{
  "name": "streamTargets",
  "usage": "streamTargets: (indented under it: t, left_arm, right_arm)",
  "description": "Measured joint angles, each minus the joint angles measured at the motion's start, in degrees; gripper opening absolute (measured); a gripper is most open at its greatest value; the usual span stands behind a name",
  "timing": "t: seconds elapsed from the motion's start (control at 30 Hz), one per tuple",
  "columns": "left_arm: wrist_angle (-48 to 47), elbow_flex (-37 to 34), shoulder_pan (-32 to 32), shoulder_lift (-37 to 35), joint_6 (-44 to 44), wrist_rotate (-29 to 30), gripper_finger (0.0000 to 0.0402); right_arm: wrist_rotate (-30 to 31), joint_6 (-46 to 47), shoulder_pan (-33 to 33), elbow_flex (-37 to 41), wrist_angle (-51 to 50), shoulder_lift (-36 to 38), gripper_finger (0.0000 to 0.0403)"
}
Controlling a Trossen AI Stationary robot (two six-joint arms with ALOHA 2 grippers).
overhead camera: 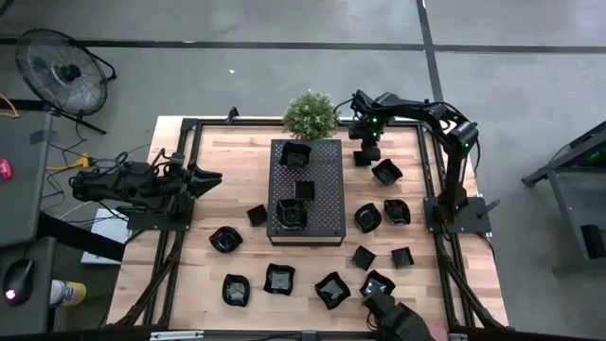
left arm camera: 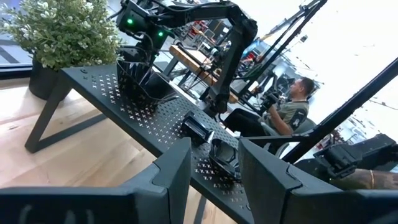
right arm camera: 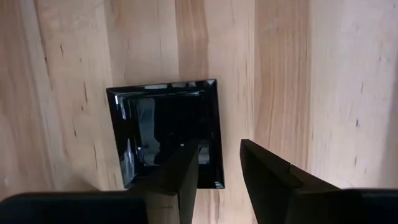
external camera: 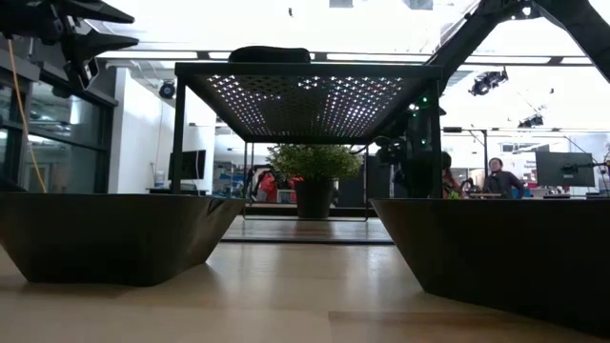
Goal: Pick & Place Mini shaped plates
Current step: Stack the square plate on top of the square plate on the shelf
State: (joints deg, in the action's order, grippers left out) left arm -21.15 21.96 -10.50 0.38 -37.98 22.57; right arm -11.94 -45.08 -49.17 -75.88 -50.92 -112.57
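Both grippers stood part-open and empty; the mini shaped plates lay on the tray and around it.

At the table's left edge we found the left gripper (overhead camera: 210,177) raised clear of the wood, aimed toward the perforated tray (overhead camera: 327,204), its fingers (left arm camera: 176,174) set a narrow gap apart with nothing between them. On the tray we counted three plates (overhead camera: 291,213); the others were scattered over the table (overhead camera: 237,142) left, front and right of it. Right of the potted plant (overhead camera: 310,114), the right gripper (overhead camera: 365,152) hung just above a square plate (right arm camera: 166,132), jaws narrowly parted, not yet gripping. A gloved hand (overhead camera: 398,317) showed at the front edge.
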Motion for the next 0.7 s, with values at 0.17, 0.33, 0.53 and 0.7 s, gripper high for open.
streamTargets:
  t: [0.17,0.33,0.53,0.7]
  left_arm:
    - [0.0,0.02,0.0,0.0,0.0,0.28,0.0131]
    - [0.0,0.02,0.0,0.0,0.0,0.54,0.0131]
    - [0.0,0.04,0.0,0.0,0.0,0.56,0.0131]
    - [0.0,0.04,0.0,0.0,-0.02,0.61,0.0131]
  right_arm:
    - [1.19,1.72,-0.17,0.0,-0.54,0.0,0.0114]
    - [0.98,2.78,-0.48,0.0,-0.42,0.0,0.0114]
    - [0.89,3.25,-0.57,0.0,-0.52,0.0,0.0114]
    - [0.86,5.26,-1.05,0.0,-1.09,0.29,0.0114]
